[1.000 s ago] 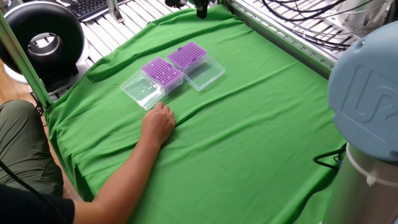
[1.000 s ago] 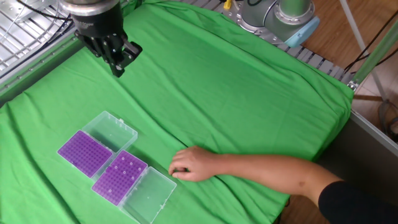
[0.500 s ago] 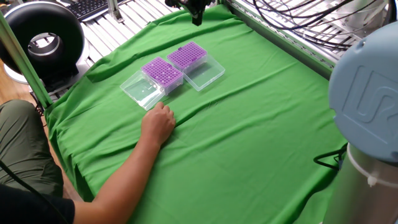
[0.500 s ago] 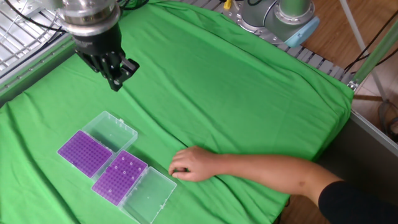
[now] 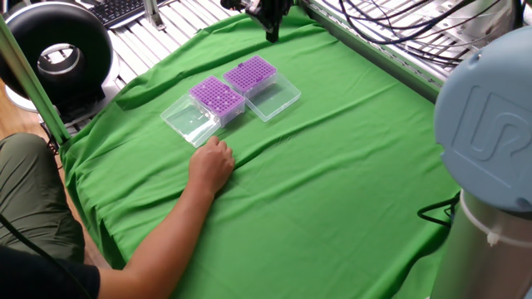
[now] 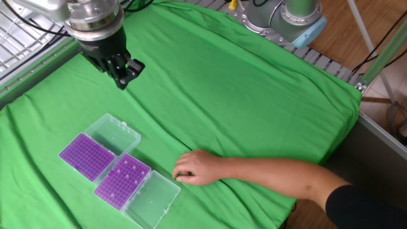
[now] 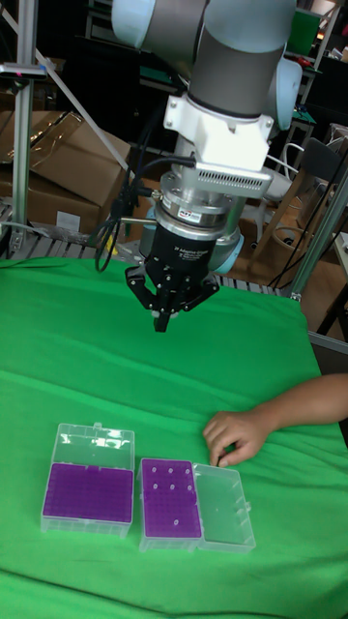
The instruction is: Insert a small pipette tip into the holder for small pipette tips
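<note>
Two alike purple racks sit side by side in clear boxes with their lids open. One rack [image 6: 87, 156] [image 7: 88, 491] [image 5: 250, 75] shows only bare holes. The other rack [image 6: 122, 180] [image 7: 171, 498] [image 5: 218, 95] holds several white tips. Either could be the holder for small pipette tips; I cannot tell which. My gripper [image 6: 125, 79] [image 7: 161, 319] [image 5: 272, 33] hangs above the green cloth beyond the racks, well apart from them. Its fingers are pressed together. No small pipette tip shows between them.
A person's hand [image 6: 193, 168] [image 5: 212, 164] [image 7: 235, 435] rests on the green cloth [image 6: 254, 95] close to the tipped rack's lid, the forearm reaching in from the table edge. Metal rails [image 5: 391, 50] border the cloth. The robot base [image 6: 289, 19] stands at the far corner.
My gripper has come lower and shifted a little sideways over the cloth, still shut. The hand and both racks have not moved.
</note>
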### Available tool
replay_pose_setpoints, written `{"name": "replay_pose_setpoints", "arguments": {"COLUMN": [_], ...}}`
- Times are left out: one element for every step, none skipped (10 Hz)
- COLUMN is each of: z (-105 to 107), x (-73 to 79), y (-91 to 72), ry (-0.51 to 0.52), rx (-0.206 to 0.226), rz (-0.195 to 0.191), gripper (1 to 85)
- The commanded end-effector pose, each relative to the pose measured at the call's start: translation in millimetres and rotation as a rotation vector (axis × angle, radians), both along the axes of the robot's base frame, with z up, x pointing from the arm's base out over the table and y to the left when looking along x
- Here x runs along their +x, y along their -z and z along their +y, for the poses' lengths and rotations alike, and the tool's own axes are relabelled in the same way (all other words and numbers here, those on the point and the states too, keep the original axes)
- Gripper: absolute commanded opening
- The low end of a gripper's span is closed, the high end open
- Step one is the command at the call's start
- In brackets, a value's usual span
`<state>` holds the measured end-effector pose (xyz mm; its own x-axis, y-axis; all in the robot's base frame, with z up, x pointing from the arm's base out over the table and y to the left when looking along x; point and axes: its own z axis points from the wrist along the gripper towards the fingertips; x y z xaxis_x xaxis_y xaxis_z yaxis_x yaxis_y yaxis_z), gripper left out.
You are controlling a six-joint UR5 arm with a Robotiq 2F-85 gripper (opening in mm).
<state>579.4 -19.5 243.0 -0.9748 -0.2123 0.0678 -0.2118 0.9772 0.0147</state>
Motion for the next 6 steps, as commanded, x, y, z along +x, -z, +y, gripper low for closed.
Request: {"name": "replay_pose_setpoints", "arguments": {"z": [5.2, 4.4, 4.0, 13.9, 16.5, 19.3], "x": [-10.0, -2.5, 8.7, 23.2, 39.8, 51.6], "y": [-1.0, -0.2, 0.4, 22.2, 42.2, 58.3], "ry": [-0.029, -0.039, -0.059, -0.058, -0.057, -0.049], "rx": [0.025, 0.022, 0.021, 0.057, 0.058, 0.058], "rz": [0.037, 0.008, -0.035, -0.045, -0.058, -0.068], "gripper": [32.7, 33.0, 36.0, 37.7, 39.0, 39.7]}}
